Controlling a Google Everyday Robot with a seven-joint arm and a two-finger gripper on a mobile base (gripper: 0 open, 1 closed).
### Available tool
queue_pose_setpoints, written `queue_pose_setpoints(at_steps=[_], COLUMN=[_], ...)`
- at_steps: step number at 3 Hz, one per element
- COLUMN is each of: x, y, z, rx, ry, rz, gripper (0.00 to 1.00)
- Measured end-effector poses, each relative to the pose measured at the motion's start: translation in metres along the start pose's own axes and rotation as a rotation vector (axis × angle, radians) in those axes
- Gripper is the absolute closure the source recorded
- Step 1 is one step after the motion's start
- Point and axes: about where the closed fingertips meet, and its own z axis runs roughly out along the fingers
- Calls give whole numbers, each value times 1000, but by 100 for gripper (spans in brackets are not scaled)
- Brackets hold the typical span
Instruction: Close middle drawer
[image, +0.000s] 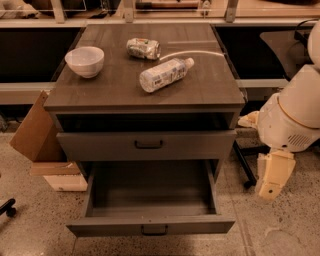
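Note:
The grey-brown cabinet (145, 95) stands in the centre. Its middle drawer (150, 227) is pulled far out, with an empty deep box and a small dark bar handle (154, 230) at the centre of its front. The top drawer (147, 145) above it stands slightly out. The lowest drawer is hidden under the open one. My gripper (271, 182) hangs from the white arm (295, 115) at the right. It is beside the cabinet's right side, level with the open drawer and apart from it.
On the cabinet top lie a white bowl (84, 61), a crushed can (143, 48) and a plastic bottle (165, 75) on its side. A cardboard box (37, 132) leans at the left. A chair base (245, 165) stands behind the arm on the speckled floor.

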Motion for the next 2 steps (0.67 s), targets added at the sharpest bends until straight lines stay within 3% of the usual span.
queue_pose_setpoints(at_steps=[2], x=[-1], y=[2], z=[9], rx=[-5], ry=[-12], rz=[-28], gripper=[0])
